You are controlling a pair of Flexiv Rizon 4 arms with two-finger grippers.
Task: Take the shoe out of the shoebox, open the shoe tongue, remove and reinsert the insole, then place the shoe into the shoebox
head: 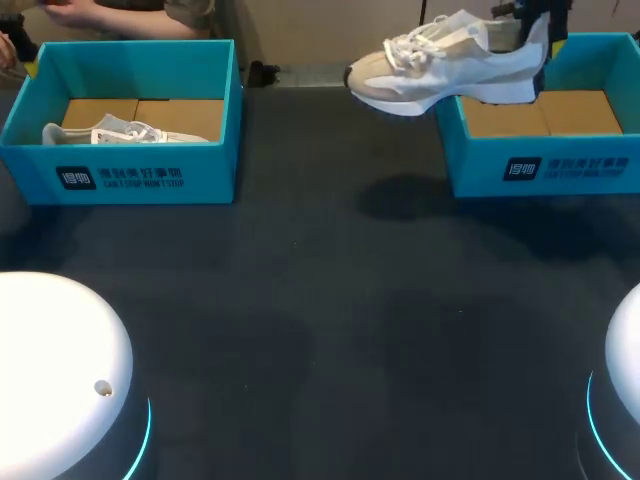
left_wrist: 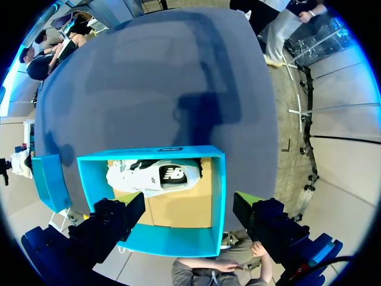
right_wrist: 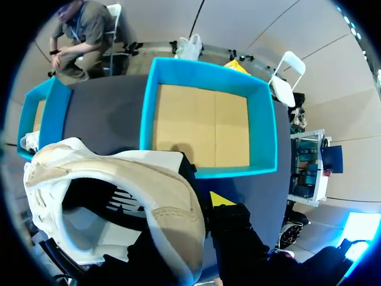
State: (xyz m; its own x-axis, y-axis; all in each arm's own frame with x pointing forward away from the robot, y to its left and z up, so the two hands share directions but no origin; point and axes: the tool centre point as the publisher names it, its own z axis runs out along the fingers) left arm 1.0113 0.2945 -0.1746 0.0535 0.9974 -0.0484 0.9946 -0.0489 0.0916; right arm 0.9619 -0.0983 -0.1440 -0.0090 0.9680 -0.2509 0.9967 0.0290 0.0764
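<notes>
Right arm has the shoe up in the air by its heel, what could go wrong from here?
The right gripper pinches only the heel of the shoe, whose long body sticks out sideways, so it may sag or slip. The toe hangs beyond the wall of the right shoebox, over the table. Lowered straight down, the sole would likely catch that wall.

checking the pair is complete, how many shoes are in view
2. One shoe lies inside the left shoebox; the lifted shoe is held in the air by the right gripper, beside the right shoebox. None looks hidden.
</notes>
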